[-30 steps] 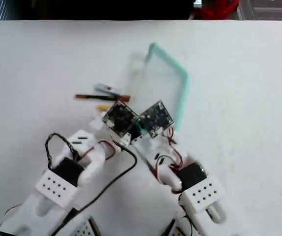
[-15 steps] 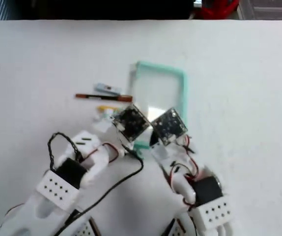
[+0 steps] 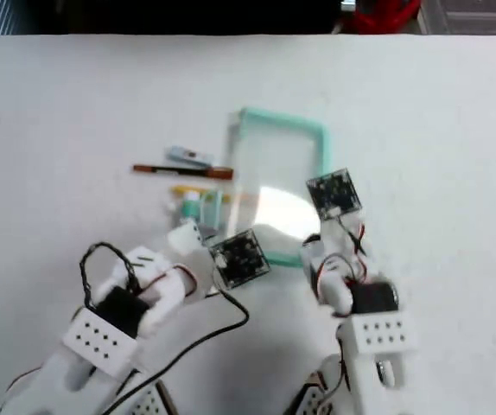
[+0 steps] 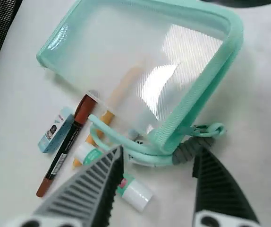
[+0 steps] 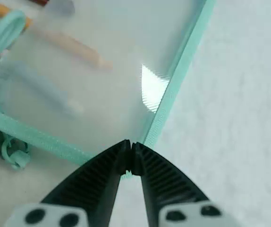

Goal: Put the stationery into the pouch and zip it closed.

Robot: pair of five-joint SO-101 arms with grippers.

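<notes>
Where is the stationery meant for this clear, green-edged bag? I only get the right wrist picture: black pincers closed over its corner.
Observer: It lies on the table beside the pouch, on the left arm's side. There is a brown pen and a small blue box among it.
Operator: And what is that other arm up to?
Observer: The left gripper is open, near the pouch corner that has the grey zip pull.
Operator: Is anything close enough for it to grab?
Observer: A white tube with a green band lies right by one of its fingers, probably the nearest piece.
</notes>
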